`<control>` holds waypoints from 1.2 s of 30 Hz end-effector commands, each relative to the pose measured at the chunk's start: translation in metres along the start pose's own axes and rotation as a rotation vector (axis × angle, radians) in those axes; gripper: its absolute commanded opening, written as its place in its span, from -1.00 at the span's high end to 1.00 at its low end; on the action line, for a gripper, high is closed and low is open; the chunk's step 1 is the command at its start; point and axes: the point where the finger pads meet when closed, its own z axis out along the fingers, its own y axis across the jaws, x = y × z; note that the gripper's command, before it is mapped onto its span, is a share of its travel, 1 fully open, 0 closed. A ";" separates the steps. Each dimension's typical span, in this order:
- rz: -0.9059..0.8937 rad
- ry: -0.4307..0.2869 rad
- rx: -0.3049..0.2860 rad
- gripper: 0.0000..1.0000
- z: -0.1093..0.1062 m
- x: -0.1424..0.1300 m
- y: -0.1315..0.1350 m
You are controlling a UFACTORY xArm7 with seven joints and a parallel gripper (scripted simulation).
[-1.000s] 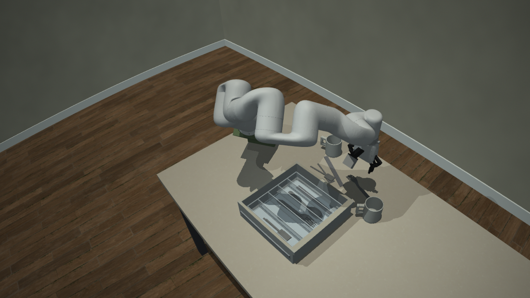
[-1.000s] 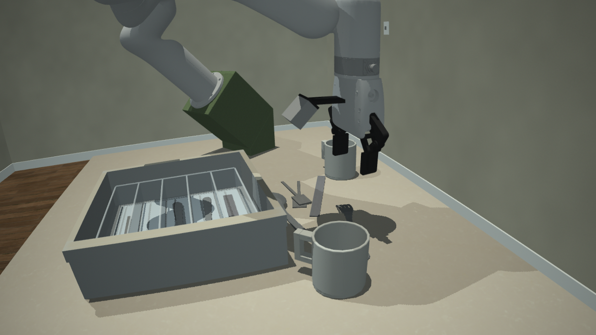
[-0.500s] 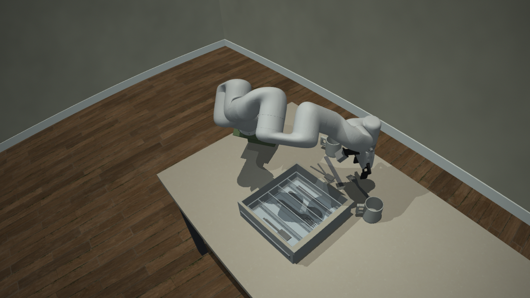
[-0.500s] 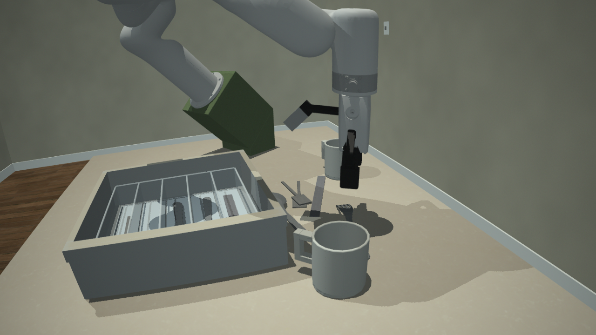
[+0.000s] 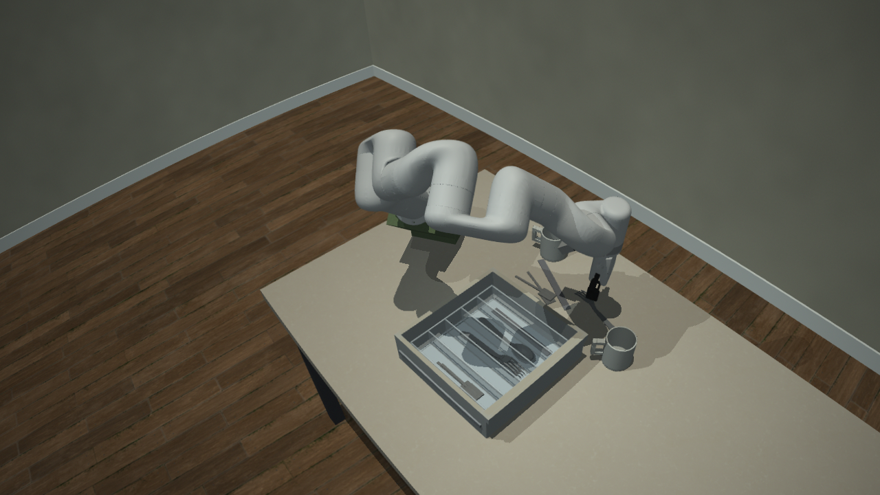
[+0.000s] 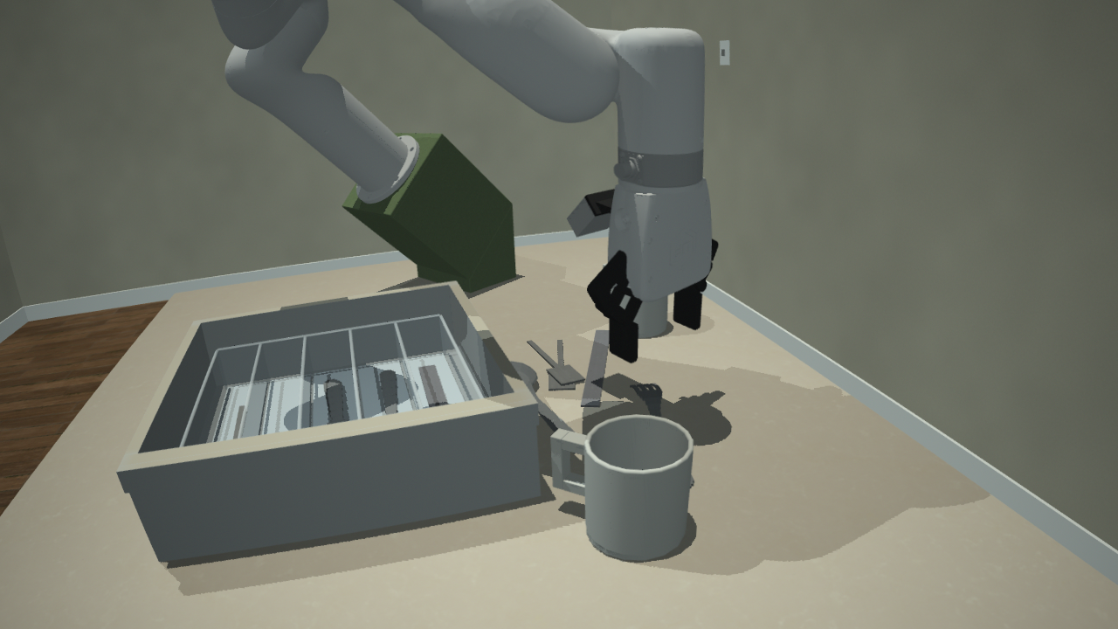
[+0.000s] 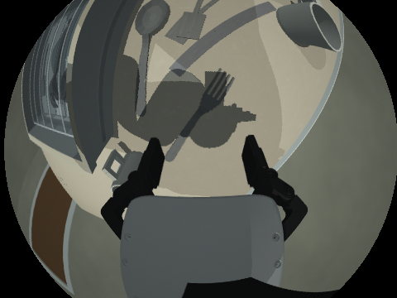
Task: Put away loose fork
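The arm (image 5: 467, 196) is built of thick, rounded, pale grey-white links with smooth shells and faint seam lines, rising from a dark green block-shaped base (image 6: 438, 207). A darker grey band (image 6: 658, 166) rings the wrist above a light grey, tapered gripper (image 6: 652, 321) body with small screws, black linkage fingers and a small grey camera box (image 6: 588, 210) on its side

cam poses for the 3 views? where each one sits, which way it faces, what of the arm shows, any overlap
Top: high above the table corner, looking down; whole arm, tray, table.
Exterior: low at table height, in front of the near mug, facing the wall; forearm and open gripper.
Wrist: on the gripper, looking down past both fingers at the loose fork.
Shared: all show fork, tray, near mug.
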 end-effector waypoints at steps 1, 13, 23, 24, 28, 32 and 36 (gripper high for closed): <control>0.275 -0.042 0.016 -1.00 -0.001 -0.001 0.001; 0.607 -0.087 0.039 0.44 -0.001 -0.001 0.001; 0.607 -0.087 0.039 0.44 -0.001 -0.001 0.001; 0.607 -0.087 0.039 0.44 -0.001 -0.001 0.001; 0.607 -0.087 0.039 0.44 -0.001 -0.001 0.001; 0.607 -0.087 0.039 0.44 -0.001 -0.001 0.001; 0.607 -0.087 0.039 0.44 -0.001 -0.001 0.001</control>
